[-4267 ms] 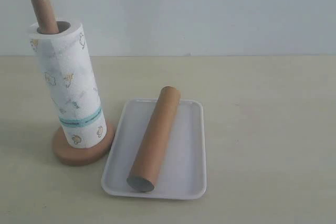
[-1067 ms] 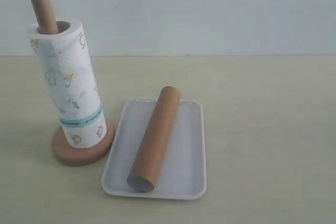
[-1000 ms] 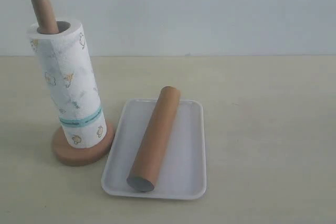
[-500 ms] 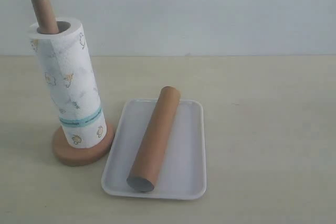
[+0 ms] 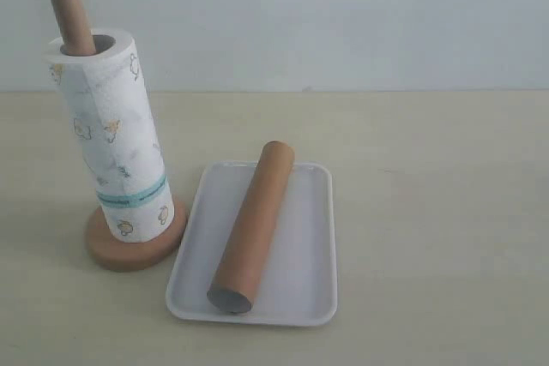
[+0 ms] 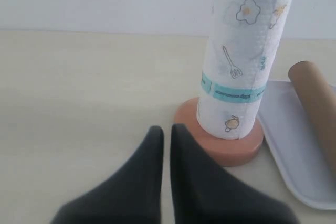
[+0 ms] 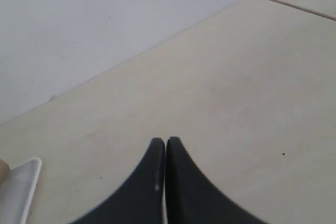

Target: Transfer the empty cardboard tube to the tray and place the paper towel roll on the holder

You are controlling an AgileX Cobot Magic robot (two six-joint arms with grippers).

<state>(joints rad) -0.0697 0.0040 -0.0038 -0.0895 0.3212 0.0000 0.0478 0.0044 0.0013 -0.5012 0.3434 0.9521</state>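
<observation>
1. When we look at the worktop [image 5: 429, 212], we see the empty cardboard tube [image 5: 251, 229] lying on its side in the tray [image 5: 304, 246]. It lies a bit slanted, and its far end reaches the far rim.
2. The paper towel roll [image 5: 116, 139] sits over the rod of the holder [image 5: 129, 250]. Its bottom rests on the round base, and the top of the rod pokes out of the roll.
3. The left gripper [image 6: 167, 128] has its two jaws pressed together and holds nothing. It is raised and near the holder's base, but not touching it.
4. The right gripper [image 7: 166, 141] also has its jaws together and holds nothing. It is over bare worktop, well apart from the tube and the roll.
5. We think both jobs look done, so the step now is to leave things alone.
6. To do that well, we would move the left arm away from the holder slowly. A bump could tip the tall roll.
7. We would not nudge the tray either, because the round tube could roll off.
</observation>
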